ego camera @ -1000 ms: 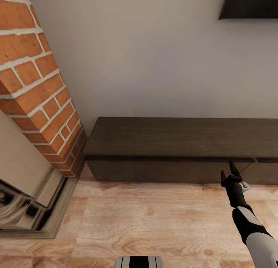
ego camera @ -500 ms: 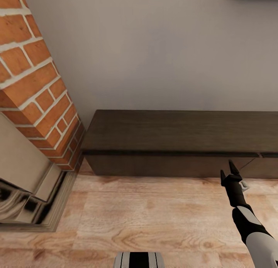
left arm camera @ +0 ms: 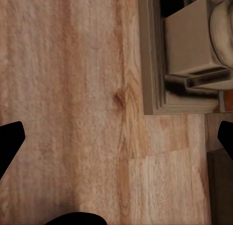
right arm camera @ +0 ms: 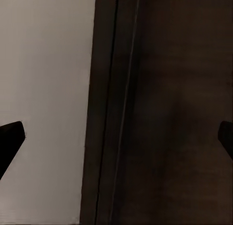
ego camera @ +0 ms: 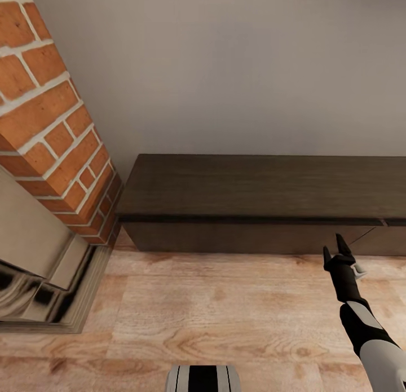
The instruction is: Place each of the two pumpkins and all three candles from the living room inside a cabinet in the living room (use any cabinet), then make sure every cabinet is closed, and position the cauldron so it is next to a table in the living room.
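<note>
Grey wall (ego camera: 225, 70) fills the upper head view; pale wood floor (ego camera: 225, 324) below. Brick chimney (ego camera: 45, 127) at left, carved surround (ego camera: 39, 279) at its foot. Cabinet (ego camera: 265, 189) lies low against the wall, long axis running left–right along it, dark fronts facing the robot, drawers flush. Right gripper (ego camera: 334, 253) hangs just before the cabinet front, fingers spread wide, pointing at it. Left gripper (left arm camera: 116, 137) faces the floor, fingertips (left arm camera: 10, 137) far apart, empty.
</note>
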